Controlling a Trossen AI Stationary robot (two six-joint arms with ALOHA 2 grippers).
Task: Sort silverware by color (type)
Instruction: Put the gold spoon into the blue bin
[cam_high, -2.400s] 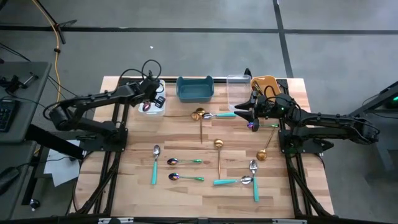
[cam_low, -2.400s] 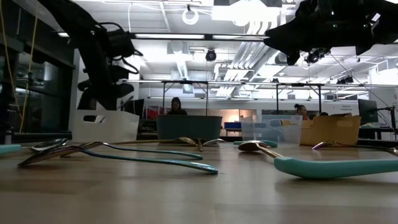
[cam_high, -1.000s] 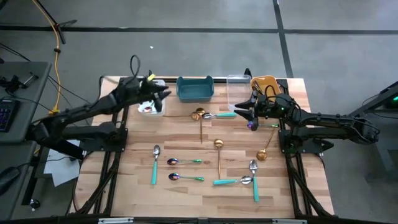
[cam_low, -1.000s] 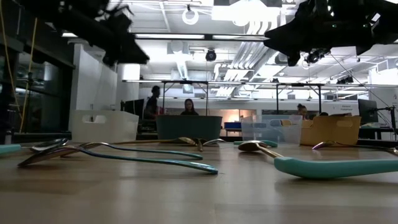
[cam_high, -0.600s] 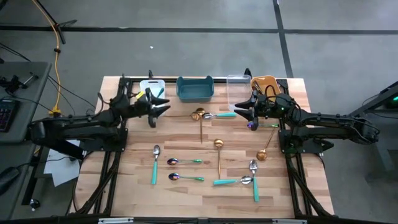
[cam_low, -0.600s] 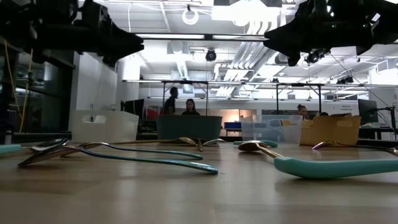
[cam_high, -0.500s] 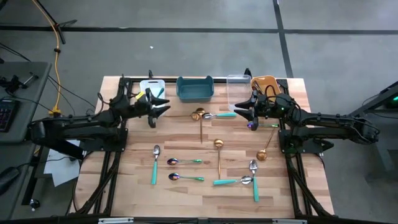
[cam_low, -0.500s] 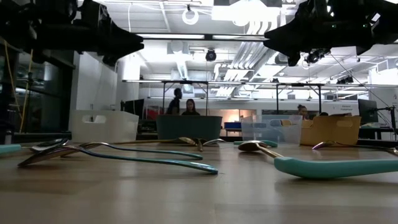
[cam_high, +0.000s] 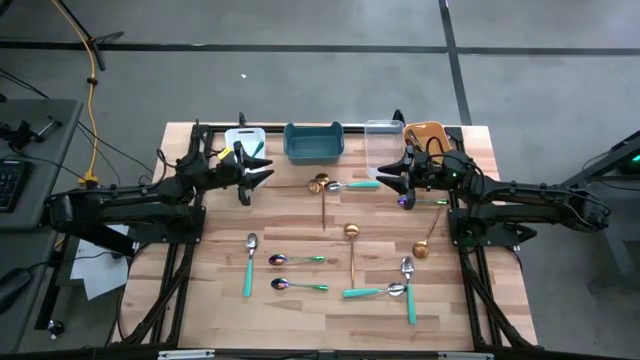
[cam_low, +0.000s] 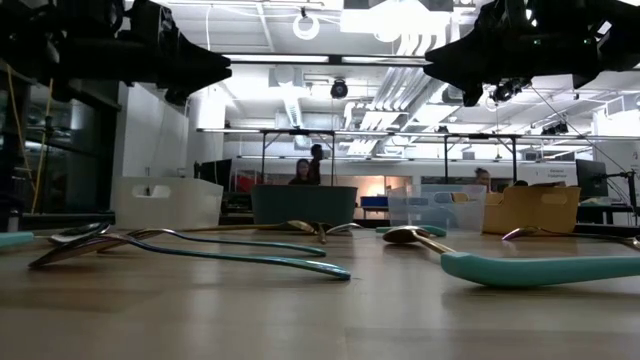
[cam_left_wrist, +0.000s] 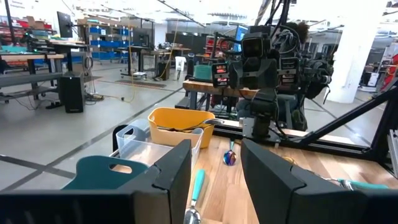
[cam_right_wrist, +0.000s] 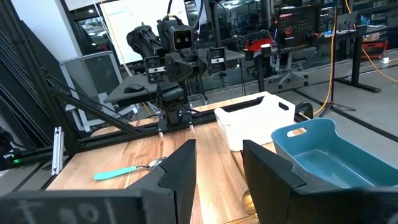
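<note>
- The left gripper (cam_high: 262, 170) hovers above the table's far-left part, just near of the white bin (cam_high: 243, 138), pointing right toward the middle; its fingers stand apart with nothing between them, as the left wrist view shows.
- The right gripper (cam_high: 386, 178) hangs above the far-right part of the table, just near of the clear bin (cam_high: 381, 137) and pointing left; its fingers are also parted and empty in the right wrist view.
- Four bins line the far edge: white, then the teal bin (cam_high: 313, 141), the clear one, and the orange bin (cam_high: 424, 134) at the right.
- The orange bin already holds a silver-coloured piece, seen in the left wrist view (cam_left_wrist: 186, 128).
- A teal-handled spoon (cam_high: 352, 185) lies just left of the right gripper, its bowl beside a gold spoon (cam_high: 321, 190) whose handle runs toward the near side.
- An iridescent purple spoon (cam_high: 404, 201) lies under the right arm's wrist.
- Another gold spoon (cam_high: 352, 250) lies mid-table, and a third one (cam_high: 428, 240) at the right.
- Nearer, a teal-handled spoon (cam_high: 249, 262) lies on the left, and two iridescent spoons with green handles (cam_high: 297, 260) (cam_high: 298, 286) lie side by side.
- Two more teal-handled pieces (cam_high: 378, 291) (cam_high: 409, 288) cross at the near right.
- People show in the room beyond the table (cam_low: 308, 170).
</note>
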